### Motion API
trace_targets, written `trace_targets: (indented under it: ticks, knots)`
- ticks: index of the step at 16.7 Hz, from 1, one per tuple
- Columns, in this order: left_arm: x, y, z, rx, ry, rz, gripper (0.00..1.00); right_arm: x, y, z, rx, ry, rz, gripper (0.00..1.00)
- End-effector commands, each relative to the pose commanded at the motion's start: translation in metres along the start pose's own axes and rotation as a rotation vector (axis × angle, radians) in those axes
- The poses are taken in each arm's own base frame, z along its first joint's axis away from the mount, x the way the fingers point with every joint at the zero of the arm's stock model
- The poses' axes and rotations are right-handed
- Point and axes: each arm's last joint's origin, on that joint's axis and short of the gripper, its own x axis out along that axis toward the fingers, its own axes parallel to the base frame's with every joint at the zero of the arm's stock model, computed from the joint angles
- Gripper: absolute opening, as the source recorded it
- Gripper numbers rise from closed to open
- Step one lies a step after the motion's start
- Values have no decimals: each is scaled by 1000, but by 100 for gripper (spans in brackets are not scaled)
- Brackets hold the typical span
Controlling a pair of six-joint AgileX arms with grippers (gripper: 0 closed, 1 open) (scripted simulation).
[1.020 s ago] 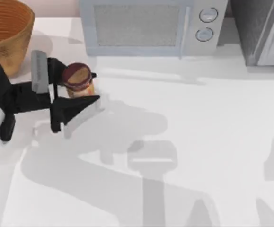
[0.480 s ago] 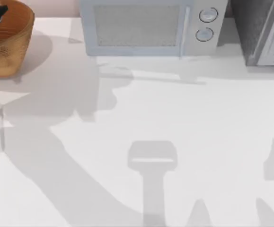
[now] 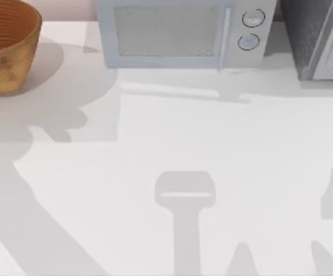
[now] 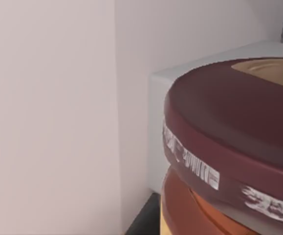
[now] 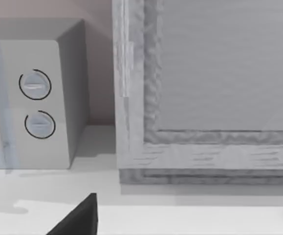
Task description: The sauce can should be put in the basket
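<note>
— At the table's far left corner, by the top view, sits the basket [image 3: 5, 46]. Where is the can from there?

— The can [image 4: 229, 147] looms right up against the left wrist camera, off the table, with bare wall and a pale box behind it. I judge the left arm carries it. The grip itself I cannot tell.

— Is it over the basket?

— I cannot say. The basket lies on the left arm's side, so that arm is the nearer one. The coming move turns on getting the can above the basket's wide mouth before it is let go.

— How does the can lie?

— Its round axis looks tilted across the wrist view, lid slanting, not squarely upright.

— And its look?

— Dark maroon lid with a tan patch on top, a worn white print along the lid's edge, and an orange band below.

— What about the right arm?

— Parked facing the grey cabinet. One dark tip of the right gripper [image 5: 80, 223] pokes into its own wrist view. Open or closed, I cannot tell.
</note>
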Motion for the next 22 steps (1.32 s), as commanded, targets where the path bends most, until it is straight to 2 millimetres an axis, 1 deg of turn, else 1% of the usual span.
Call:
trace_targets:
  ticks: [4, 6, 8, 9, 10, 13, 22]
  knots:
    - [3, -1, 1, 7, -1, -4, 0, 0, 0, 0, 0, 0, 0, 100]
    - [21, 1, -5, 4, 0, -4, 0, 0, 0, 0, 0, 0, 0, 100]
    - [49, 1, -13, 0, 1, 0, 0, 0, 0, 0, 0, 0, 0, 100]
    - [58, 0, -16, -2, 1, 0, 0, 0, 0, 0, 0, 0, 0, 100]
    - [63, 1, -17, 0, 0, 0, 0, 0, 0, 0, 0, 0, 0, 100]
    - [63, 1, -17, 0, 0, 0, 0, 0, 0, 0, 0, 0, 0, 100]
    - [63, 1, -17, 0, 0, 0, 68, 0, 0, 0, 0, 0, 0, 100]
